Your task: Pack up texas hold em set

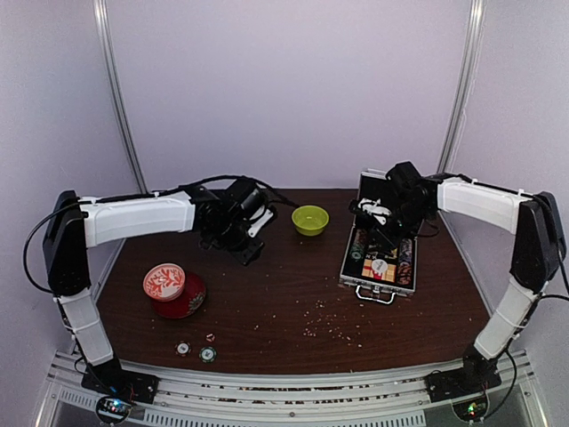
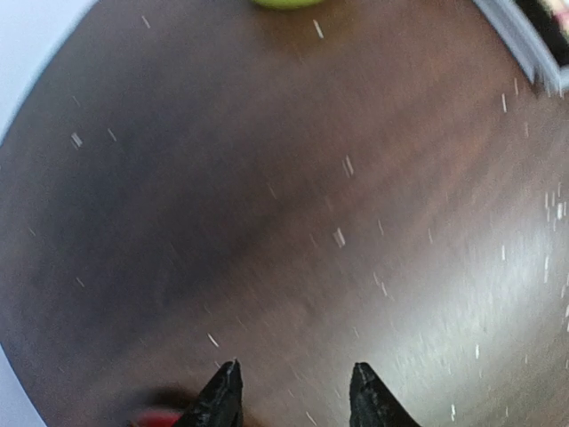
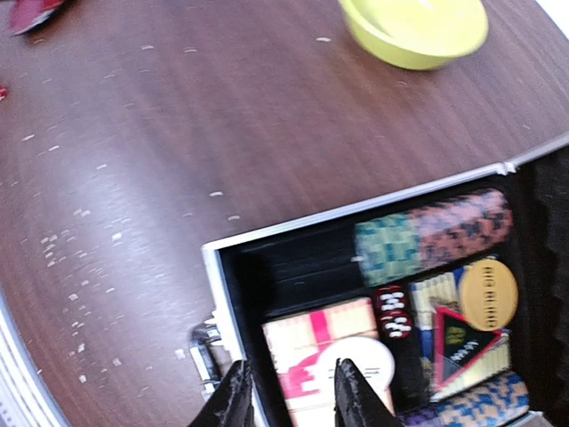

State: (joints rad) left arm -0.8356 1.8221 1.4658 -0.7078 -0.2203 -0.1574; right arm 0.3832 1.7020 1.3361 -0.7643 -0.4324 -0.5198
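Observation:
The silver case (image 1: 376, 286) lies open at the right of the table, lid up at the back. Its black lining (image 3: 293, 267) holds a row of chips (image 3: 436, 236), a pink-and-cream card deck (image 3: 311, 334) with a white round button (image 3: 360, 356) on it, red dice (image 3: 391, 311), a yellow button (image 3: 488, 294) and a second deck (image 3: 462, 342). My right gripper (image 3: 291, 374) hovers open over the case's near-left corner, with nothing between its fingers. Two loose chips (image 1: 182, 348) (image 1: 207, 354) and a tiny red die (image 1: 210, 337) lie front left. My left gripper (image 2: 295, 372) is open and empty over bare table.
A lime-green bowl (image 1: 309, 219) stands at the back centre. A red-and-white patterned tin (image 1: 164, 282) rests on a red lid (image 1: 188, 301) at the left. Pale crumbs (image 1: 324, 325) are scattered over the brown tabletop.

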